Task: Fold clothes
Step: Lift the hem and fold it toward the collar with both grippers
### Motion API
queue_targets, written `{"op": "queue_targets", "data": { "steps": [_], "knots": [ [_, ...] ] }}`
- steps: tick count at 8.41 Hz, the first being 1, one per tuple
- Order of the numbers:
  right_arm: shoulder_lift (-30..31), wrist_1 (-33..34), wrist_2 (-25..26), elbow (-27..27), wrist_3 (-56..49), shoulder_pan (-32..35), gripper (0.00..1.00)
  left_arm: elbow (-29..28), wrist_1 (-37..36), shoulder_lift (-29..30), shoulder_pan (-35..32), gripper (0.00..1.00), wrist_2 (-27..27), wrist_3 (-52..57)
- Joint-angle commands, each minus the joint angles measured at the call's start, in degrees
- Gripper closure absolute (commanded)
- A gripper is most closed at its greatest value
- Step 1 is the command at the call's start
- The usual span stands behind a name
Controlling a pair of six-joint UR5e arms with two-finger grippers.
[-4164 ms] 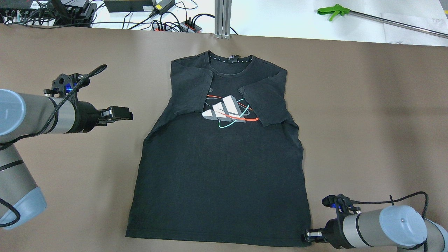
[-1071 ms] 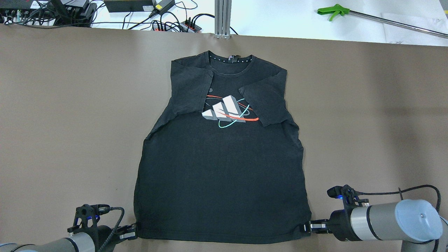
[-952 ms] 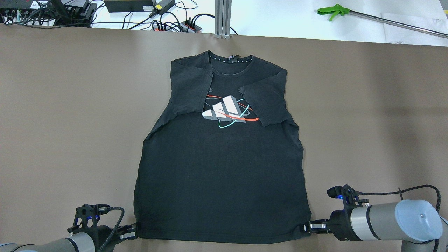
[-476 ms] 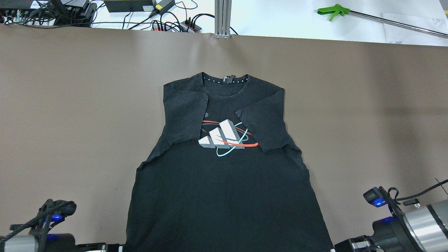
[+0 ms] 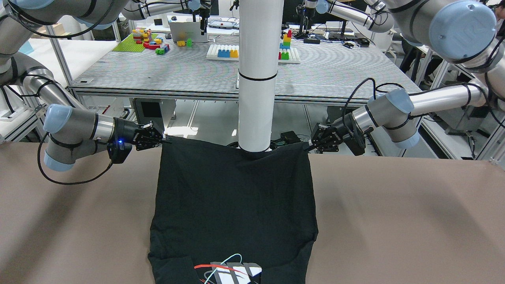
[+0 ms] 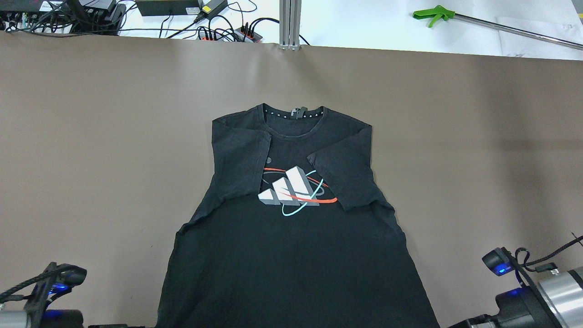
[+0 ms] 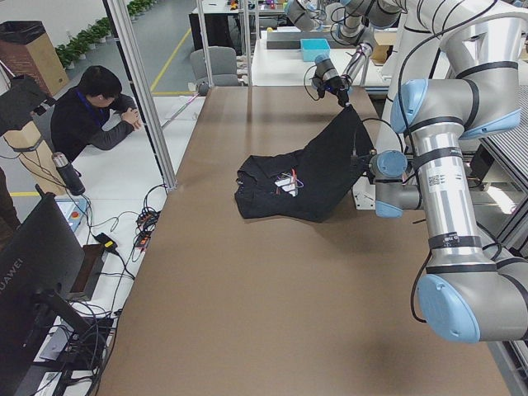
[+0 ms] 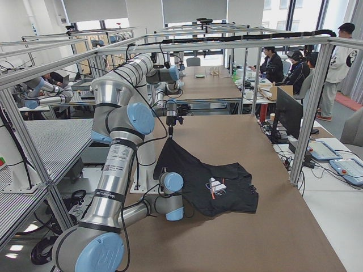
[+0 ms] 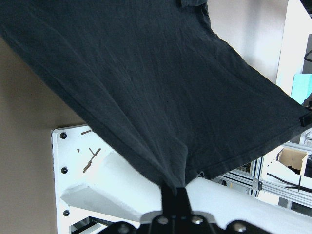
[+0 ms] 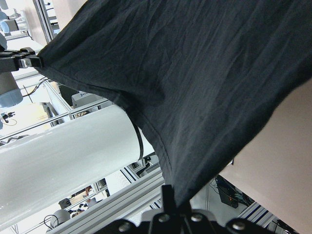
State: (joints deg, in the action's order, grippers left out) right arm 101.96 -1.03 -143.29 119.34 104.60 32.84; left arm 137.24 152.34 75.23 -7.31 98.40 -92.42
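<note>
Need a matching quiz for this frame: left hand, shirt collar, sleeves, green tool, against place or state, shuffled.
Things:
1. left hand
2. collar of the T-shirt
3. sleeves
4. green-handled tool

Place or state:
A. folded inward over the chest
B. shut on a hem corner, held in the air
C. on the white surface beyond the brown table
D. lying on the brown table, at the end far from the robot

Pairs: 1-B, 2-D, 3-A, 4-C
</note>
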Motion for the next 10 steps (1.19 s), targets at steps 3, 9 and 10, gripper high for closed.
{"op": "queue_targets", "data": {
  "steps": [3, 9, 10],
  "knots": [
    [-8.97, -0.91, 0.82, -14.12, -0.01, 10.2, 1.0, -7.92, 0.51, 6.73, -9.1, 1.0, 0.03, -0.12],
    [-16.26, 9.01, 6.07, -17.04, -5.45, 17.26, 1.0, -13.56, -7.13, 16.08, -28.18, 1.0, 4.43, -0.12],
    [-16.96, 11.98, 7.92, -17.04, -8.51, 17.43, 1.0, -17.06, -7.14, 19.3, -29.25, 1.0, 4.26, -0.12]
  ]
}}
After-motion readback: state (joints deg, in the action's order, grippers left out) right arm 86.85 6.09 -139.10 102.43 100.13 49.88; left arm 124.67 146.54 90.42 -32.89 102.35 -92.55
